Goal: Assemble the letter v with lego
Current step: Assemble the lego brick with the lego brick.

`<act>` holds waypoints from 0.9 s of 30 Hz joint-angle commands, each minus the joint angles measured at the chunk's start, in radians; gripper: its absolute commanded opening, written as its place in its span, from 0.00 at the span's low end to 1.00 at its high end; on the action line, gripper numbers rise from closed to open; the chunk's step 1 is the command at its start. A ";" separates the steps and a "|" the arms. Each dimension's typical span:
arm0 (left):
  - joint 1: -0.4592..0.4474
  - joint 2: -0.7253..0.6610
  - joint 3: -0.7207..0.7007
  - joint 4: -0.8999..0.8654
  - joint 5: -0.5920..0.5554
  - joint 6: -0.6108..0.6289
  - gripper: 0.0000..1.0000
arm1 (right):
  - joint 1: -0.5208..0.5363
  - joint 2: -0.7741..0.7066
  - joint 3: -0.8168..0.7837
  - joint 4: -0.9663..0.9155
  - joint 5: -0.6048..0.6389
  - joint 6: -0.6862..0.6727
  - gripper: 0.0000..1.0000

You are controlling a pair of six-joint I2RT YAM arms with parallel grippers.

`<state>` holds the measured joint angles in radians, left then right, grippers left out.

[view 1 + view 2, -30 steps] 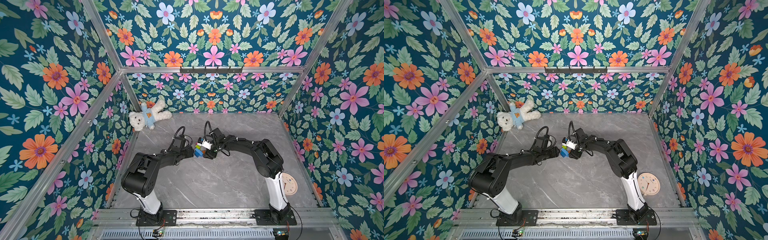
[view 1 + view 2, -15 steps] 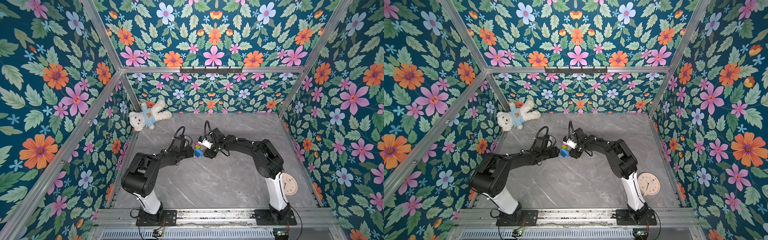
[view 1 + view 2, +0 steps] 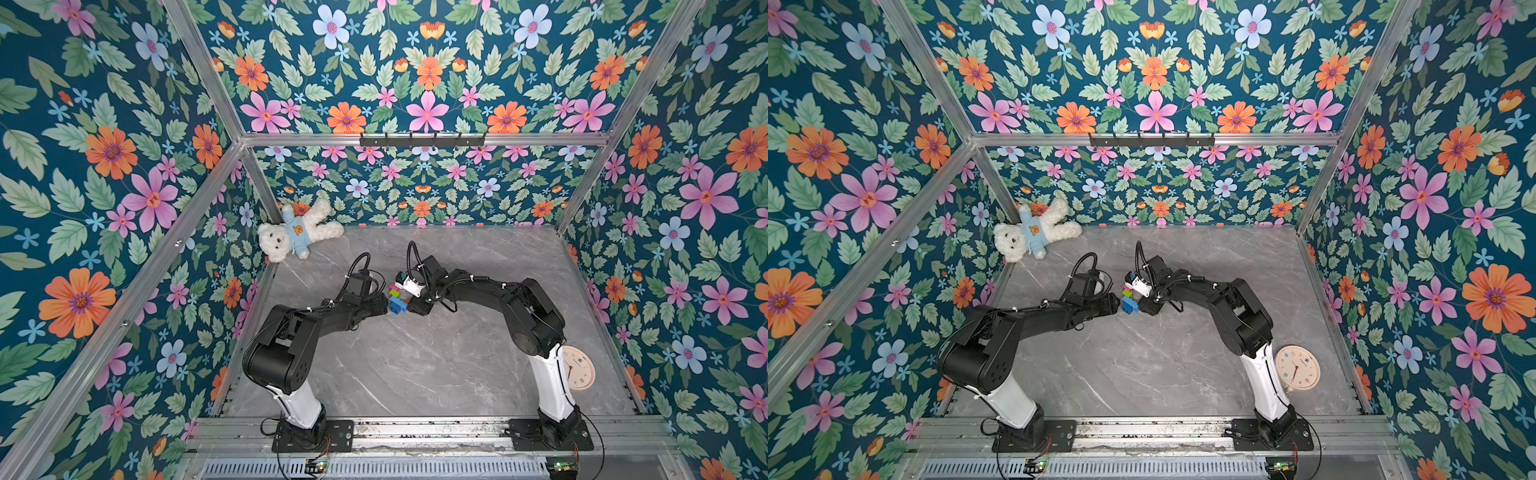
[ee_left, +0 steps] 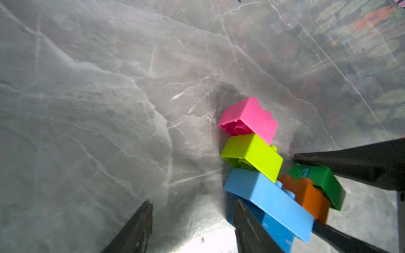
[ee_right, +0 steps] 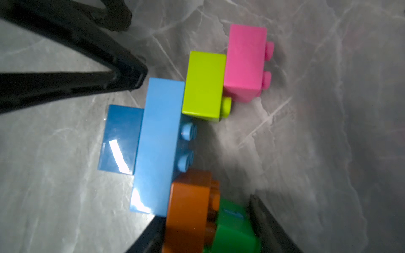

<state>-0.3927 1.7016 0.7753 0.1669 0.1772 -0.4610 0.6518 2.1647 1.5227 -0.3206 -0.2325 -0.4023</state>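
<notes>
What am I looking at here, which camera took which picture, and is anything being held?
Two robot arms stand on a table inside a flowered booth. Two pictures look down from overhead; the close-ups come from cameras on the arms' wrists. Joined lego bricks lie between the arms; a teddy bear and a clock lie aside. The left hand is open, one finger beside the blue bricks. Fingers of the right hand flank the orange brick and green brick; a firm grip is unclear.
</notes>
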 commanded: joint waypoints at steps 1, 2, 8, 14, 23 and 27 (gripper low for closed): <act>0.000 0.013 -0.004 -0.099 0.016 0.001 0.62 | 0.004 0.012 -0.001 -0.104 -0.029 -0.029 0.54; 0.000 0.013 -0.004 -0.099 0.016 0.001 0.62 | 0.003 0.014 0.001 -0.109 -0.035 -0.035 0.54; 0.000 0.018 -0.001 -0.099 0.018 0.002 0.62 | 0.004 0.021 0.013 -0.133 -0.063 -0.067 0.50; 0.000 0.021 0.001 -0.099 0.019 0.002 0.62 | 0.005 0.023 0.016 -0.150 -0.080 -0.097 0.50; 0.001 0.022 0.001 -0.099 0.020 0.002 0.62 | 0.007 0.027 0.022 -0.157 -0.088 -0.104 0.49; 0.001 0.021 0.000 -0.099 0.021 0.003 0.62 | 0.009 0.032 0.024 -0.159 -0.090 -0.110 0.45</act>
<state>-0.3927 1.7119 0.7822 0.1753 0.1833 -0.4606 0.6533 2.1792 1.5517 -0.3775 -0.2848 -0.5007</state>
